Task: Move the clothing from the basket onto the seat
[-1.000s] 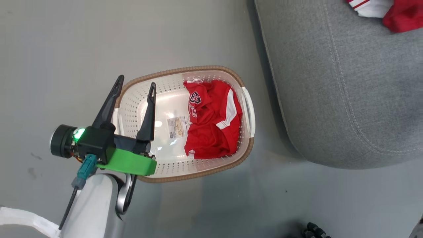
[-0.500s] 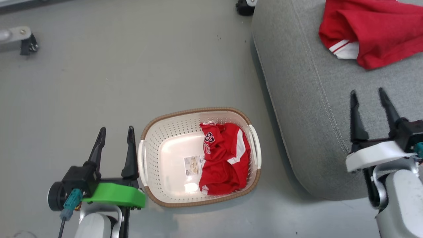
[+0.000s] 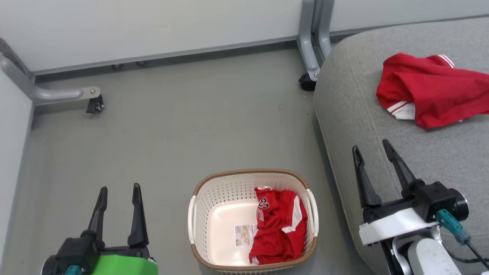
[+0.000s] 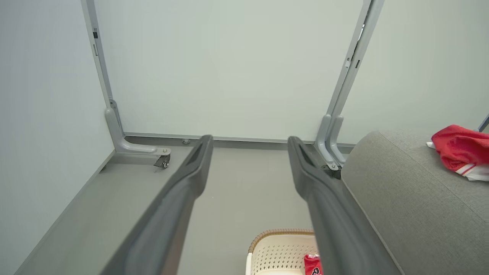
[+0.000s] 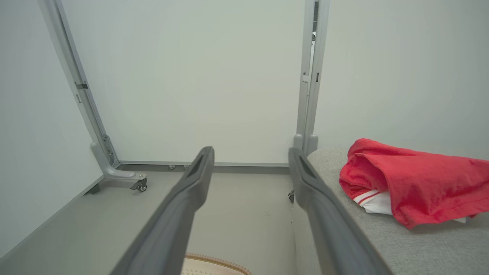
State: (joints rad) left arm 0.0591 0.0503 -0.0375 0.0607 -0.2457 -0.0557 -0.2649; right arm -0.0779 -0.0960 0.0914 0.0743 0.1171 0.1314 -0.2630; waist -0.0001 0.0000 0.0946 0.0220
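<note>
The left hand [image 3: 119,187] is hanging low over the floor [image 3: 172,133], left of the basket [image 3: 248,172], with its fingers spread wide and gripping nothing. The basket is standing on the floor just beside the seat's left edge. One red jersey [image 3: 280,233] is lying crumpled against the basket's right wall, and it is yet to be moved. The right hand [image 3: 371,145] is hanging over the left edge of the seat [image 3: 355,114], its fingers likewise spread and empty. Further right, the other garment [image 3: 431,89] is lying on the seat, so I am judging the job about half done.

Several things are threatening the next pick:
- The jersey is sitting on the side far from the left hand, so a reach from there is risking a long finger catching the perforated wall or a handle and dragging or tipping the light basket.
- A pinch on one top fold is likely leaving the rest trailing, snagging the rim or slipping to the floor.
- Fingers digging too deep are risking scraping the paper label [image 3: 244,235], which is touching the jersey's left edge.
- A release near the seat's rounded edge is inviting a slide off.

As for writing, the jersey is showing white digits ending in what looks like a 3. The label's print is coming out too small to read, and no brand is showing.
</note>
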